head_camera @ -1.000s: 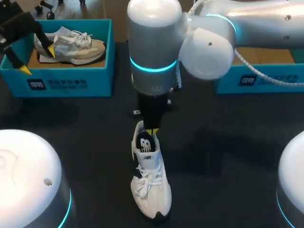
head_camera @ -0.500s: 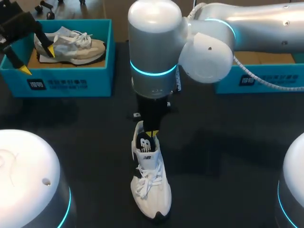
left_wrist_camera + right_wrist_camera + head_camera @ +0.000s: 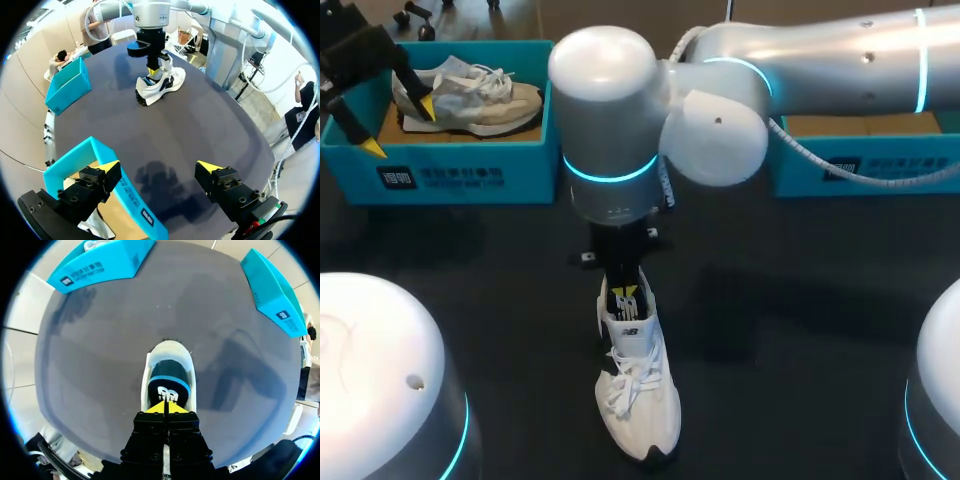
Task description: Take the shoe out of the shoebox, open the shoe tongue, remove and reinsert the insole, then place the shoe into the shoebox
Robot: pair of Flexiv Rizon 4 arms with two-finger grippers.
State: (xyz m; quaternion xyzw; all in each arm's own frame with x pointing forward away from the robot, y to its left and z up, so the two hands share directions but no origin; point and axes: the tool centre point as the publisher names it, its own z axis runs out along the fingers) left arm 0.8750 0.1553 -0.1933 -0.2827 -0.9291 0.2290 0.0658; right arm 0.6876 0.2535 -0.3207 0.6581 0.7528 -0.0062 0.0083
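A white shoe [image 3: 638, 390] stands on the dark table, toe toward the front edge. Its black insole [image 3: 169, 380] with a blue band lies inside the opening. My right gripper [image 3: 627, 297] points straight down into that opening, shut, its yellow tips [image 3: 165, 407] together on the insole just behind the tongue; whether it pinches anything I cannot tell. The left wrist view has the same shoe [image 3: 160, 85] far ahead, under the right arm. My left gripper [image 3: 400, 130] hangs open over the left blue shoebox [image 3: 470, 175], apart from the beige shoe [image 3: 480, 95] inside it.
A second blue shoebox [image 3: 880, 165] stands at the back right, partly behind my right arm. White arm bases fill the front left [image 3: 370, 370] and front right [image 3: 935, 380] corners. Dark tabletop lies on both sides of the white shoe.
My right arm's wrist and elbow have swung left, and its tips have shifted slightly left inside the shoe. The shoe and the left arm have kept still.
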